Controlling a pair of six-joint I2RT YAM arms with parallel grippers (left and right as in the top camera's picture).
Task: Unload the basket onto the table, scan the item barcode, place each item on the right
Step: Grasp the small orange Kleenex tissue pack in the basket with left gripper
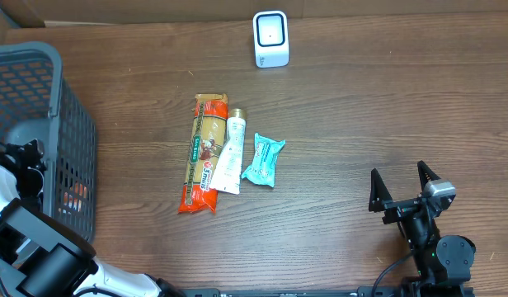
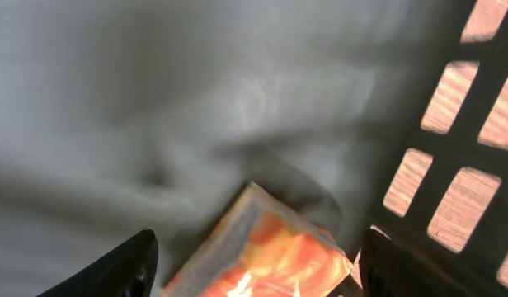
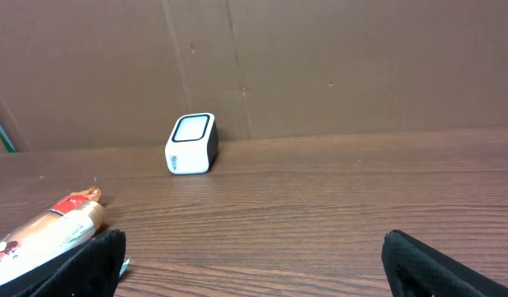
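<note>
My left arm (image 1: 23, 165) reaches down into the grey basket (image 1: 72, 124) at the table's left edge. In the left wrist view an orange packet (image 2: 279, 247) lies on the basket floor, and my left gripper (image 2: 260, 247) stands open, one finger on each side of it. The same packet shows orange through the basket's mesh (image 1: 77, 195). The white barcode scanner (image 1: 270, 39) stands at the back of the table, also visible from the right wrist (image 3: 190, 144). My right gripper (image 1: 398, 172) rests open and holds nothing at the front right (image 3: 254, 247).
Three items lie mid-table: a long orange-red packet (image 1: 203, 155), a white tube (image 1: 231, 153) and a teal packet (image 1: 263, 160). The basket's slatted wall (image 2: 452, 148) rises close to the left gripper's right finger. A cardboard wall (image 3: 320, 66) stands behind the scanner.
</note>
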